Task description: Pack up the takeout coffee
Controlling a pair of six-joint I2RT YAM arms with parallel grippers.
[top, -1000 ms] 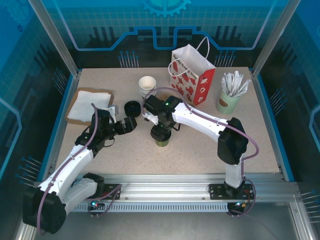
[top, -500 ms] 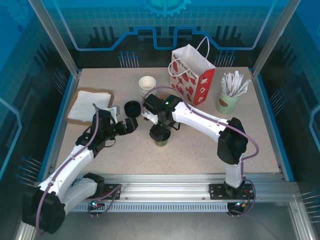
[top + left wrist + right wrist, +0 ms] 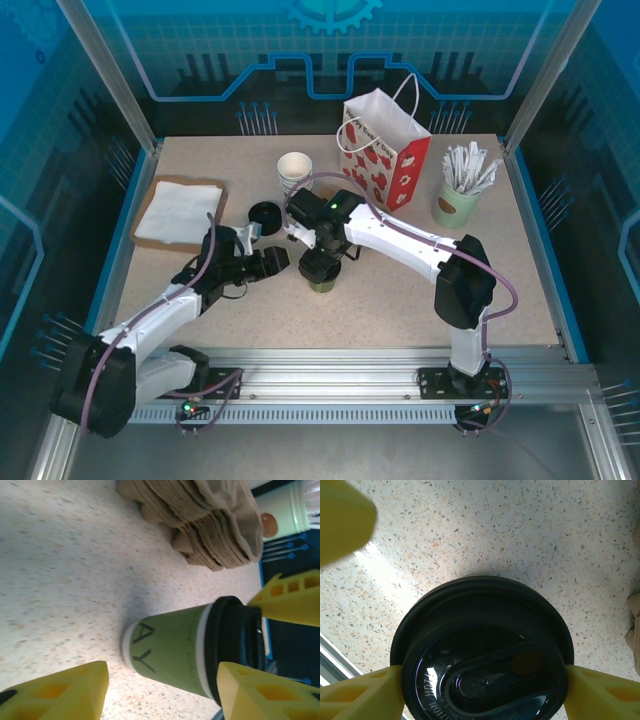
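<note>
takeout coffee [image 3: 170,650] mid-table, bag [image 3: 385,150] behind, napkins [image 3: 178,212] left

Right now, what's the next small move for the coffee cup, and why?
Probably bring the left gripper in to the coffee cup: the right one's fingers flank both sides of the lid, and the paper bag waits just beyond.

Matt green paper cup [image 3: 170,655], glossy black plastic lid [image 3: 485,655], smooth speckled table [image 3: 495,530], perhaps laminate
</note>
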